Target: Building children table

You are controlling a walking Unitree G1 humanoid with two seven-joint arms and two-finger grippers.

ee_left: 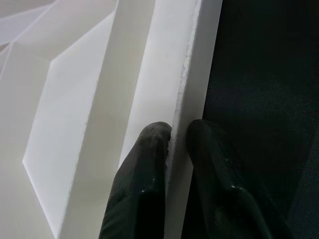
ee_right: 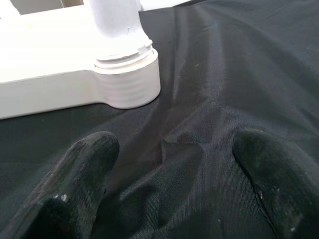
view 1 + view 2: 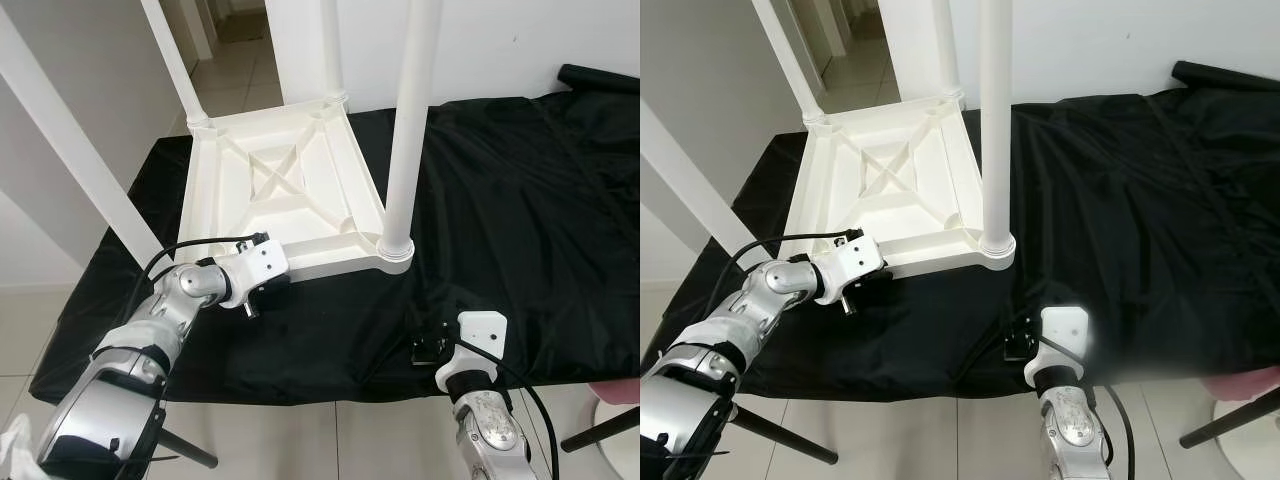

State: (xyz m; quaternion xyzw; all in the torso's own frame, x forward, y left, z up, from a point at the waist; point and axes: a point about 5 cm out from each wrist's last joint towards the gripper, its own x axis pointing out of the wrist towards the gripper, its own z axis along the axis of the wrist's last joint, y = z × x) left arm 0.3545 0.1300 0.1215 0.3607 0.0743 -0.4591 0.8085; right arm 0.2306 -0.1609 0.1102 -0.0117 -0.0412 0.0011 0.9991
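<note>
Fingers [image 1: 144, 179] of the left gripper [image 1: 172, 137] pinch the thin near edge of the white table [image 3: 300, 180]. One finger sits on the inside of the edge and one on the outside. The table lies upside down on a black cloth [image 3: 520, 200], with its white legs [image 3: 410, 120] sticking up. The right gripper [image 2: 174, 164] has its fingers spread wide and holds nothing. It hangs just over the cloth, near the table's corner [image 2: 127, 82] where one leg is fitted in.
</note>
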